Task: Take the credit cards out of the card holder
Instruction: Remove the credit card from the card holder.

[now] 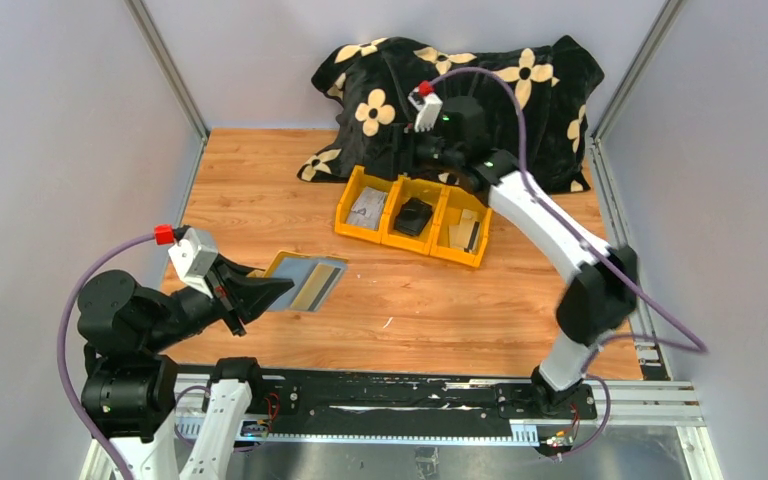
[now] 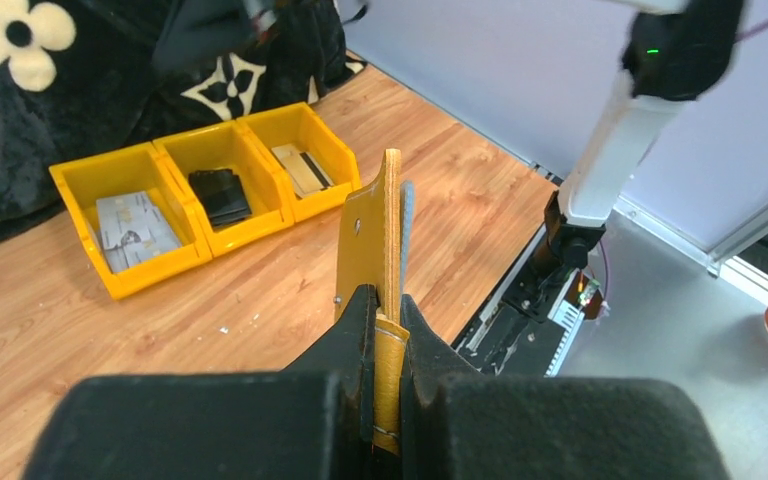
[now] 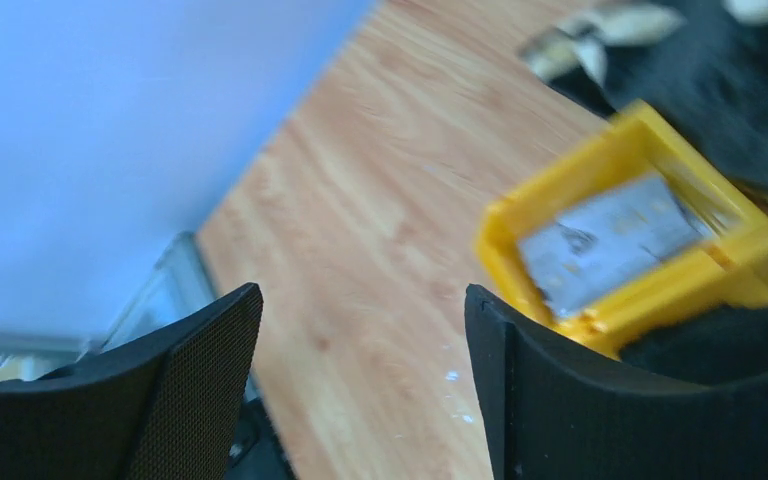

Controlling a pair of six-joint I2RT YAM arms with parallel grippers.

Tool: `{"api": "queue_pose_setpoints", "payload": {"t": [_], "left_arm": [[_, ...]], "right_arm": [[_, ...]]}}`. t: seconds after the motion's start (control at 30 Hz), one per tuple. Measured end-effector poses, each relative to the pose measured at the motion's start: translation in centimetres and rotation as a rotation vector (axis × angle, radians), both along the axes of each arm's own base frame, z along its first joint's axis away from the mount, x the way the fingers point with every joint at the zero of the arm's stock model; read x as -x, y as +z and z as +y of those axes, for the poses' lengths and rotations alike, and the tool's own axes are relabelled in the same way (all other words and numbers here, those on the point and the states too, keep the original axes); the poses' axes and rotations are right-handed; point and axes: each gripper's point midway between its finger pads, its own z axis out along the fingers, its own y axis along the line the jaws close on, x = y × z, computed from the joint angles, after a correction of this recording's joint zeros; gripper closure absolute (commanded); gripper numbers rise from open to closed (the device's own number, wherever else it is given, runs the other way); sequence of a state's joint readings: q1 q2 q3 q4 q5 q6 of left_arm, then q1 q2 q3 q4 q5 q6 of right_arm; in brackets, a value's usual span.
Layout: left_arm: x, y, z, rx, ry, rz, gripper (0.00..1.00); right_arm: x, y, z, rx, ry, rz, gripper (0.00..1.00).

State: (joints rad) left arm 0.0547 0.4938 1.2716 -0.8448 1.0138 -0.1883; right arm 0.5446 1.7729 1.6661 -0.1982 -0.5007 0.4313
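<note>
My left gripper [image 1: 278, 288] is shut on one end of the mustard-yellow card holder [image 1: 307, 279] and holds it high over the table. In the left wrist view the card holder [image 2: 390, 235] stands edge-on between my fingers, with a grey sleeve edge on its right side. A pale grey credit card [image 1: 368, 208] lies in the left compartment of the yellow bin; it also shows in the left wrist view [image 2: 135, 224] and the right wrist view [image 3: 610, 240]. My right gripper [image 3: 360, 330] is open and empty above the bin's left end.
The yellow three-compartment bin [image 1: 345, 228] holds a black folded pouch [image 1: 415, 216] in the middle and a tan card with a dark stripe [image 1: 468, 232] at the right. A black flowered cloth [image 1: 520, 80] lies behind it. Metal rails run along the table's near edge.
</note>
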Motion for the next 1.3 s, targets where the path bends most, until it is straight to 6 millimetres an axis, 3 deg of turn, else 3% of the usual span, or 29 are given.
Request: {"api": "queue_pose_setpoints", "payload": {"t": [0.13,0.2,0.23,0.33,0.43,0.47,0.77,1.07,1.3], "left_arm": [[-0.2,-0.7,0.0,-0.015,-0.013,0.013,1.0],[-0.4,-1.3,-0.1,-0.024,-0.025,0.015,1.0],[-0.5,-1.7,-0.1,-0.029,-0.033,0.02,1.0],[-0.8,-2.4,-0.2,-0.036,-0.06,0.037,1.0],[-1.0,-2.8,-0.4,-0.039,-0.094,0.048,1.0],[-1.0,-2.9,-0.5,-0.039,-0.101,0.05,1.0],[0.1,-2.9,-1.1,-0.029,-0.188,0.041,1.0],[0.8,-3.5,-1.4,-0.022,-0.224,0.046,1.0],[1.5,-3.4,-1.6,-0.018,-0.251,0.034,1.0]], "right_arm": [[7.8,10.3,-0.8,-0.2,0.202,-0.205,0.19],[11.7,13.9,-0.8,-0.26,0.312,-0.306,0.18],[14.6,15.6,-0.6,-0.286,0.394,-0.365,0.17],[21.5,17.7,0.4,-0.318,0.593,-0.479,0.16],[27.3,17.2,1.7,-0.324,0.782,-0.526,0.18],[28.2,16.8,2.0,-0.321,0.817,-0.524,0.18],[30.6,11.3,5.5,-0.223,0.966,-0.407,0.32],[32.1,11.8,7.0,-0.231,1.025,-0.396,0.54],[32.1,12.1,8.0,-0.237,1.032,-0.375,0.86]]}}
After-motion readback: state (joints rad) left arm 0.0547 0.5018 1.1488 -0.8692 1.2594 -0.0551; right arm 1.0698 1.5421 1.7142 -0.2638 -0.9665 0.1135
